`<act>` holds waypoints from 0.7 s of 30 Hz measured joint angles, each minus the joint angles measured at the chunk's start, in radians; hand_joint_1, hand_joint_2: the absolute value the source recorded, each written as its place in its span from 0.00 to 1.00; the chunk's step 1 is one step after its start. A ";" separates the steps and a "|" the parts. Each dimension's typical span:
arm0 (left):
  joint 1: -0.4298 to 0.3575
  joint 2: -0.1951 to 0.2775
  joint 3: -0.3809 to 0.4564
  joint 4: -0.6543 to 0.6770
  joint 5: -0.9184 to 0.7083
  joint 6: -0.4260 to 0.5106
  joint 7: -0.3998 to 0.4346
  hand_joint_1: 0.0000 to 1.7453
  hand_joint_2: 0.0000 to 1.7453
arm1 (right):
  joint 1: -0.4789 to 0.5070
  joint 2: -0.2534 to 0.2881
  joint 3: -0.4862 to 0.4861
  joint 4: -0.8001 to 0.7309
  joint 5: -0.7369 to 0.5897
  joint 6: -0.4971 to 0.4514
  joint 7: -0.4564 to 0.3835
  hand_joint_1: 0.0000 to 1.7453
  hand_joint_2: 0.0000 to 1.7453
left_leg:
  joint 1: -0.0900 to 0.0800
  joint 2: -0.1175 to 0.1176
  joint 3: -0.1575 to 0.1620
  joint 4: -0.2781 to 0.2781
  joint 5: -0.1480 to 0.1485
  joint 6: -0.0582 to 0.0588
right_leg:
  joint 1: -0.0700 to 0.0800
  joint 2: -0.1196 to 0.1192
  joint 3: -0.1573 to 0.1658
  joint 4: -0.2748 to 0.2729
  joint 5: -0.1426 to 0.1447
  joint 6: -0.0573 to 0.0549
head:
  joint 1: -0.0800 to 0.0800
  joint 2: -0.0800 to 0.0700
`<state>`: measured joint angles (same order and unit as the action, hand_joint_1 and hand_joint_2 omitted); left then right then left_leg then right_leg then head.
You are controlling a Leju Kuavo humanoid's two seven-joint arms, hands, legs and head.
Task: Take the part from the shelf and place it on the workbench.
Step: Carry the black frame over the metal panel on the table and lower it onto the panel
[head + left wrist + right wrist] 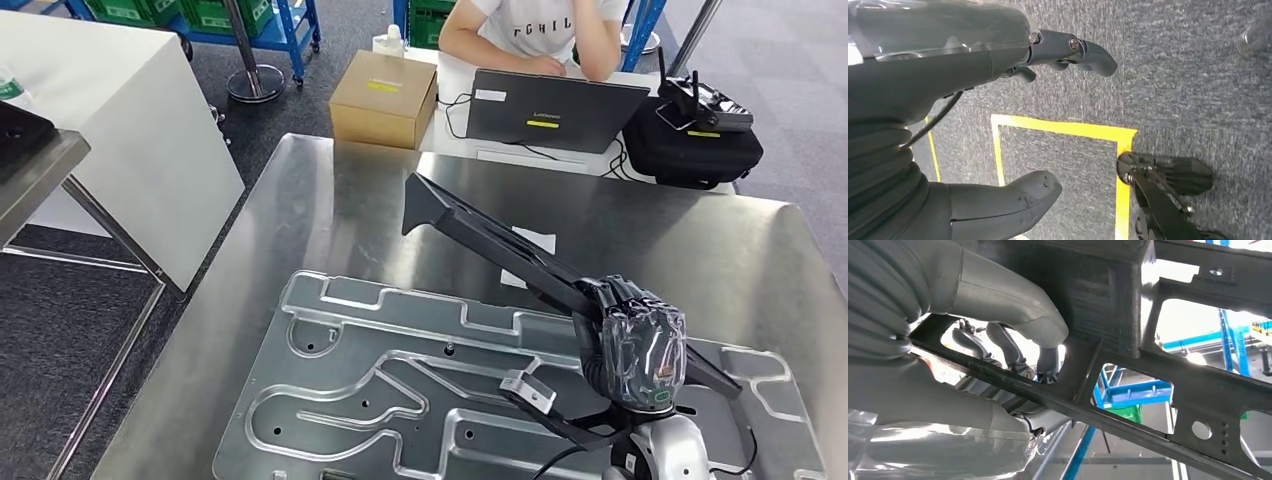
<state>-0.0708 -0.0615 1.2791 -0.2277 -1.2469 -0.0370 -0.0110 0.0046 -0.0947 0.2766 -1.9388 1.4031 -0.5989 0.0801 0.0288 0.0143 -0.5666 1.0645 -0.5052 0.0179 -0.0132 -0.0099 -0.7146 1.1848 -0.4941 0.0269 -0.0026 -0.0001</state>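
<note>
A steel workbench (330,190) carries a grey stamped panel (400,400); a person (530,30) sits behind.

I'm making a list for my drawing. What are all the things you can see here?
Long part: one, black, held above the workbench.
Workbench: one, shiny steel, in front.
Metal plate: one, grey, on the workbench.
Box: one, brown, beyond the workbench.
Laptop: one, grey, before a person.
Bag: one, black, beside the laptop.
Right hand: grips the part.
Left hand: hangs over carpet with yellow tape.
</note>
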 joint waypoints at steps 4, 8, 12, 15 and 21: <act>0.001 0.000 -0.002 0.000 -0.009 -0.011 -0.006 0.00 1.00 | -0.058 0.001 0.018 0.049 0.037 0.076 0.002 1.00 1.00 | 0.002 -0.002 -0.008 0.000 0.007 -0.005 | -0.007 0.003 -0.070 0.118 -0.045 0.010 | 0.002 0.000; -0.032 0.004 -0.011 0.000 -0.024 -0.041 -0.018 0.00 1.00 | -0.449 0.052 0.127 0.483 0.078 0.465 0.016 1.00 1.00 | 0.006 0.012 -0.007 -0.005 0.018 -0.025 | -0.004 0.016 0.040 -0.106 0.045 -0.008 | 0.006 0.000; -0.041 0.010 -0.015 0.000 -0.025 -0.045 -0.020 0.00 1.00 | -0.632 0.091 0.183 0.763 0.067 0.488 0.025 1.00 1.00 | 0.003 -0.015 -0.006 -0.014 0.039 -0.056 | 0.002 0.018 0.058 -0.150 0.080 -0.046 | 0.018 0.000; -0.031 0.013 -0.017 0.000 -0.026 -0.045 -0.020 0.00 1.00 | -0.692 0.104 0.215 0.841 0.061 0.464 0.033 1.00 1.00 | 0.002 -0.016 -0.050 0.077 -0.039 -0.062 | 0.002 0.012 0.054 -0.156 0.099 -0.063 | 0.007 0.000; -0.020 0.020 -0.018 0.000 -0.027 -0.044 -0.020 0.00 1.00 | -0.715 0.111 0.248 0.917 0.058 0.463 0.035 1.00 1.00 | -0.005 -0.015 -0.050 0.135 -0.069 -0.042 | 0.024 0.003 0.035 -0.149 0.112 -0.074 | 0.004 0.000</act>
<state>-0.0908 -0.0414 1.2610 -0.2277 -1.2744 -0.0813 -0.0311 -0.7100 0.0161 0.5244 -1.0214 1.4607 -0.1362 0.1148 0.0237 -0.0008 -0.6163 1.1999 -0.5744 -0.0244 0.0105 -0.0068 -0.6798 1.0357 -0.3823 -0.0472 0.0013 0.0000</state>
